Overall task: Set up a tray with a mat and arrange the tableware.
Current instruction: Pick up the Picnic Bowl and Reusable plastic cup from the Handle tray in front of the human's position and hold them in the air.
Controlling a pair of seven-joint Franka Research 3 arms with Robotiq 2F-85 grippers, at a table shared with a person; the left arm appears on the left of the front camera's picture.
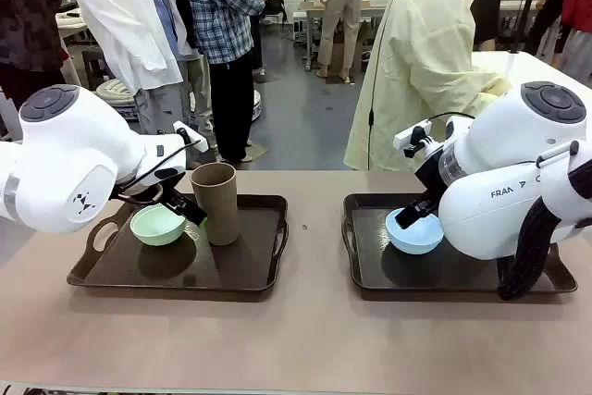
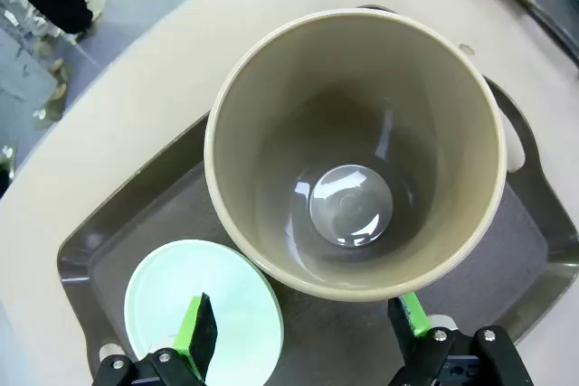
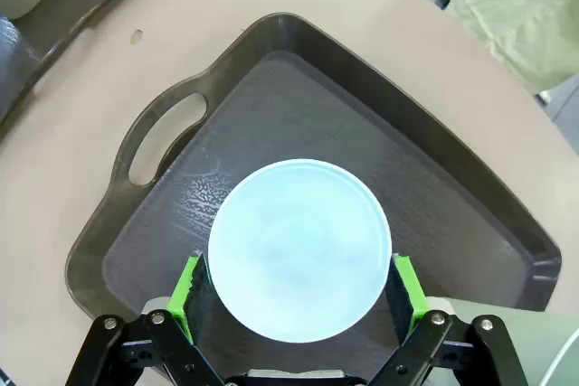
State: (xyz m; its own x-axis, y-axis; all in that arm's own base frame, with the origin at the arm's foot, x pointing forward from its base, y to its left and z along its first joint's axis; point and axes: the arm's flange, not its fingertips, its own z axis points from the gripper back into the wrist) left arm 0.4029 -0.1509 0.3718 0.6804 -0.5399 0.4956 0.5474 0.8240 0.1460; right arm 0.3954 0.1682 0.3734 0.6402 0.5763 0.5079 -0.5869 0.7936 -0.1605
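Bowl handling at the right-hand tray looks like the step in hand. Your right gripper is open over the light blue bowl, one green pad toward each side, with the dark tray directly beneath the fingers. If you lift it, lower it straight and keep the rim level. Spread the pads again only once the base rests flat, because the bowl is round, smooth matte plastic and could slip or rock if freed early. The tray floor is finely grained, with raised walls around it.

Your left gripper is spread wide and holds nothing. The brown tumbler, tall, handleless and upright, stands just ahead of its fingers. The mint green bowl lies under one pad, and both sit on the other tray.
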